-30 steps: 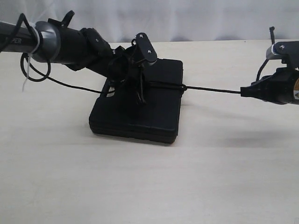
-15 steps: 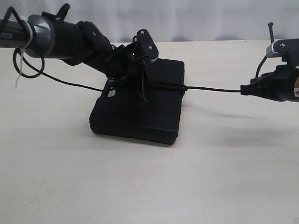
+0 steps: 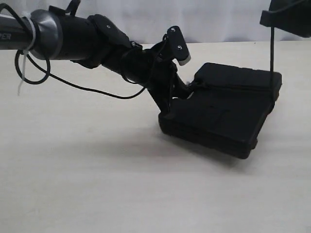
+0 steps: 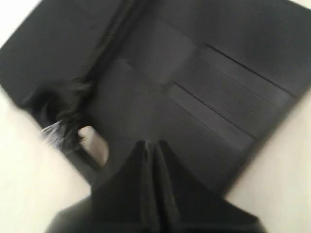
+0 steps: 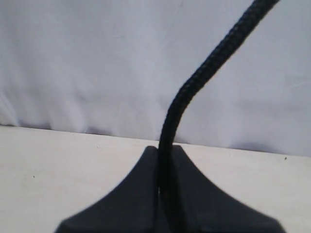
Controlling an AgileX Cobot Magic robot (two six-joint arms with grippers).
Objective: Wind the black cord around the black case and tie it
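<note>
The black case (image 3: 218,116) lies right of centre, tilted, its far right edge raised off the table. The black cord (image 3: 270,51) runs straight up from that edge to my right gripper (image 3: 284,17) at the top right, which is shut on the cord (image 5: 204,68) with the strand pinched between its jaws (image 5: 165,151). Another stretch of cord (image 3: 233,86) crosses the lid to a knot near the left side. My left gripper (image 3: 166,107) is shut, its tips down at the case's left edge. In the left wrist view the shut gripper (image 4: 150,145) hovers over the ribbed lid (image 4: 218,82), near the frayed tuft (image 4: 54,133) and handle slot (image 4: 95,144).
The pale table (image 3: 97,184) stretches out in front and to the left. A white curtain (image 3: 214,19) hangs behind. The left arm's thin cable (image 3: 92,90) with a white zip tie (image 3: 22,82) droops over the table at the left.
The case has slid to the right and its right edge has come up. My right gripper has risen with the cord, now pulled vertical. The left arm followed the case rightwards.
</note>
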